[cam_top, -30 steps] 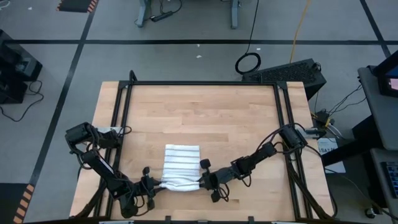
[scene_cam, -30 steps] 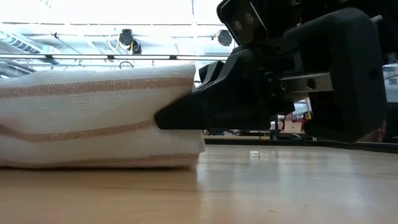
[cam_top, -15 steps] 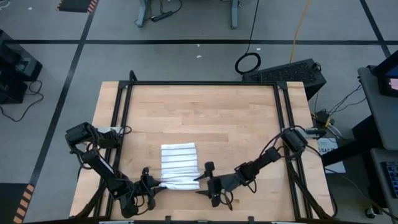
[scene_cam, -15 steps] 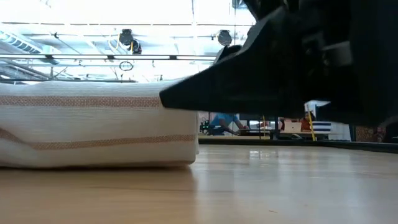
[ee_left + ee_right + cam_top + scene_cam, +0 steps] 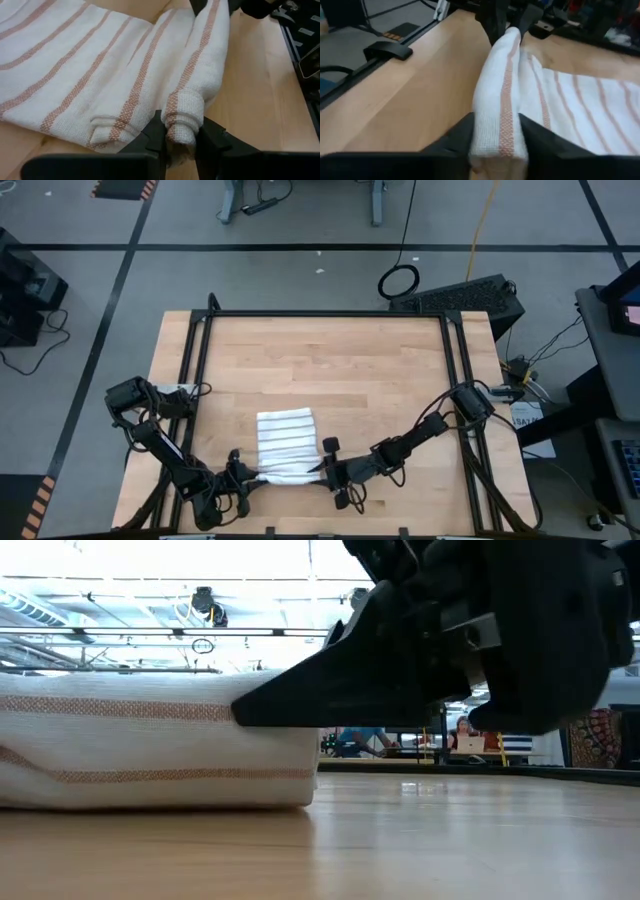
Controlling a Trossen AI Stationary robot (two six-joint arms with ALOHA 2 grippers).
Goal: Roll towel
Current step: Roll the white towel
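Towel: the thin white cloth towel with narrow reddish-brown stripes (image 5: 285, 446) lies on the pale wooden table top (image 5: 330, 360), near its front edge, between the two arms; the edge nearest the arms is turned up into a short roll, the rest lies flat behind it
Left gripper: the left gripper (image 5: 179, 134) sits at the left end of the roll, its dark fingers pinched narrow on the rolled cloth
Right gripper: the right gripper (image 5: 496, 131) is at the opposite end; its fingers flank the thick rolled edge closely on both sides, part-way apart; I cannot tell whether they grip it
Step in hand: judged as re-taking the right end so both ends can turn together for another wrap
Doing it well: seat the right fingers fully over the rolled layers, not just the outer skin, then close firmly
Keep even: both ends should advance level, or the roll will cone
Tension: a slight outward pull should keep the cloth taut
Risk: the loose fold beside the left fingers may slip out
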